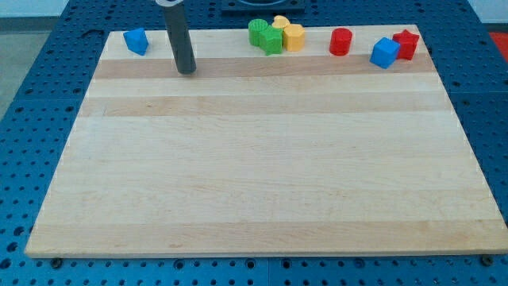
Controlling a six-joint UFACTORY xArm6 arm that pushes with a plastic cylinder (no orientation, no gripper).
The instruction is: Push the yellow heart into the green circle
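Altogether: two blue blocks, two red blocks, two green blocks, two yellow blocks

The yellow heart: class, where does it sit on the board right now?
The yellow heart sits at the view's top edge of the board, just right of centre, touching the green blocks on its left.

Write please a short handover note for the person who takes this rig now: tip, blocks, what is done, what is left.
My tip rests near the board's top edge, between the blue block at the view's left and the green blocks.
The yellow blocks already touch the green blocks at top centre; which is the heart or the circle I cannot tell.
Red cylinder, blue cube and red block sit at the view's right.
Left: confirm contact, push if needed.
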